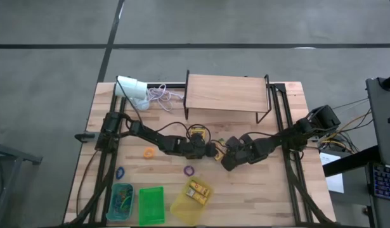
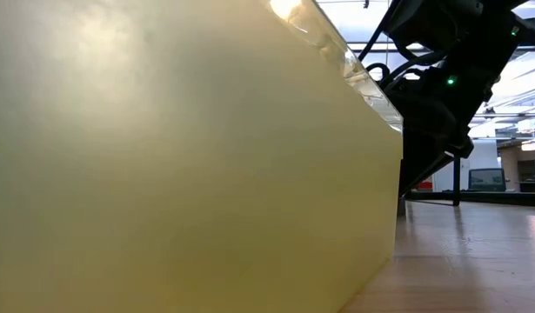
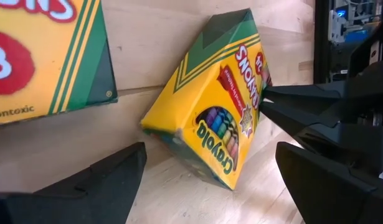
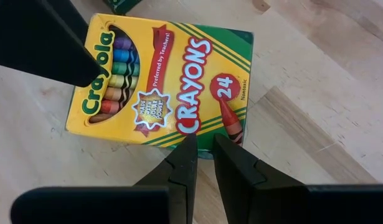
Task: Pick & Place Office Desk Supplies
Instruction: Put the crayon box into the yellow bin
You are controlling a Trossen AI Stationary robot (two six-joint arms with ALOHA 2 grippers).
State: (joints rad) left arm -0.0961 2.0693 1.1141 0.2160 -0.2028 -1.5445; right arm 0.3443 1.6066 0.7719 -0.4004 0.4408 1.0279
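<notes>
A yellow-and-green crayon box (image 3: 216, 118) stands tilted on the table's middle, resting on one long edge (image 3: 197, 168). My left gripper (image 3: 210, 152) is open, with one finger on either side of the box and apart from it. My right gripper (image 4: 203, 146) is shut and meets the box (image 4: 160, 81) from the opposite side. In the high view the two grippers (image 1: 206, 149) (image 1: 224, 156) face each other over the box (image 1: 215, 150). A second crayon box (image 3: 48, 56) lies flat beside it. Orange (image 1: 148, 152), purple (image 1: 188, 170) and blue (image 1: 120, 171) rubber bands lie loose on the table. My right gripper touches the crayon box's printed face with its shut fingertips (image 3: 269, 99), at the long edge below the "24" mark (image 4: 207, 130). The fingers come slanting down from the table's right. The box leans tilted, its lower long edge on the wood.
A yellow tray (image 1: 182, 206) holding crayon boxes, a green tray (image 1: 151, 206) and a blue tray (image 1: 120, 199) sit at the near edge. The yellow tray's wall (image 2: 180, 156) fills the low view. A wooden shelf (image 1: 226, 95) and a white cylinder (image 1: 131, 87) with its cord (image 1: 160, 95) stand at the far edge.
</notes>
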